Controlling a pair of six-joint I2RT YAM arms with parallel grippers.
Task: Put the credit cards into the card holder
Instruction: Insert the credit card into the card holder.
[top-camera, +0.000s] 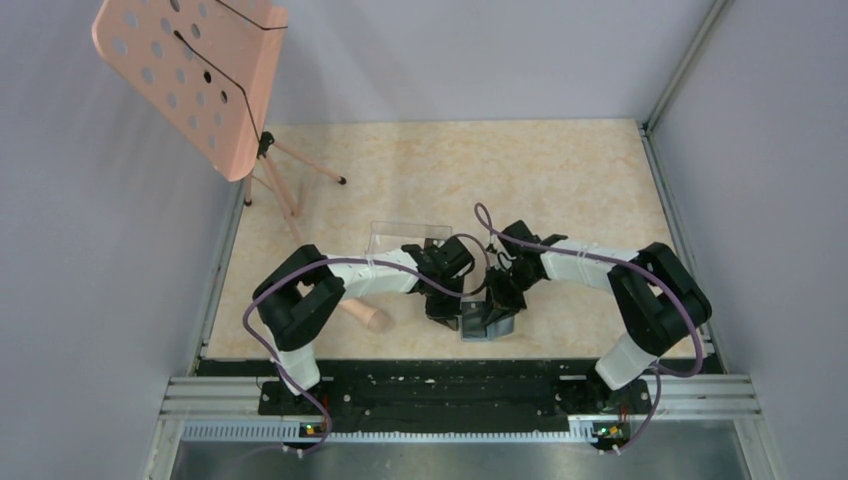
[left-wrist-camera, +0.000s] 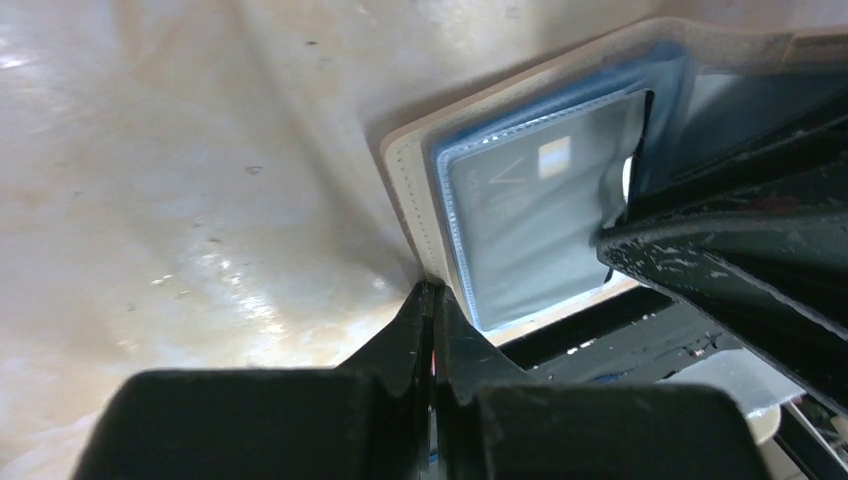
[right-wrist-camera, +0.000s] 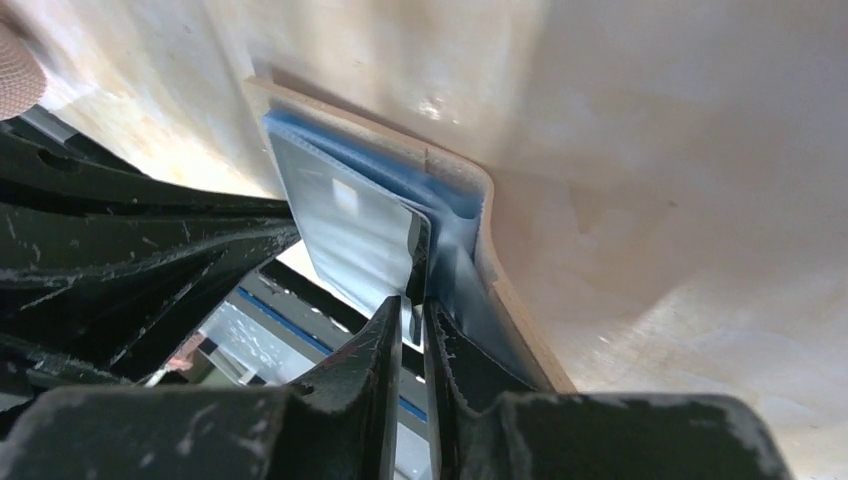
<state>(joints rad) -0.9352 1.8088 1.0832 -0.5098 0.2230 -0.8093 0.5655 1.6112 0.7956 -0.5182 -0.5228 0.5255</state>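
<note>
Two hands are brought together over the near middle of the surface (top-camera: 560, 180). The left hand (left-wrist-camera: 432, 300) is pinched tight on the tan edge of the card holder (left-wrist-camera: 404, 190), with no gap left between its fingers. The holder is held open on the surface, its blue-grey inside turned toward both wrist cameras. The right hand (right-wrist-camera: 405, 315), at 3 o'clock of the left hand in the overhead view, is closed to a narrow slit on the edge of a dark grey credit card (left-wrist-camera: 520, 220). The card is lodged almost wholly behind the holder's clear stitched pocket; whether the pocket flap is gripped too cannot be told. A clear plastic box (top-camera: 400, 233) is set at 11 o'clock of the hands, just beyond them. A pink perforated stand (top-camera: 190, 70) is placed well apart at 10 o'clock.
</note>
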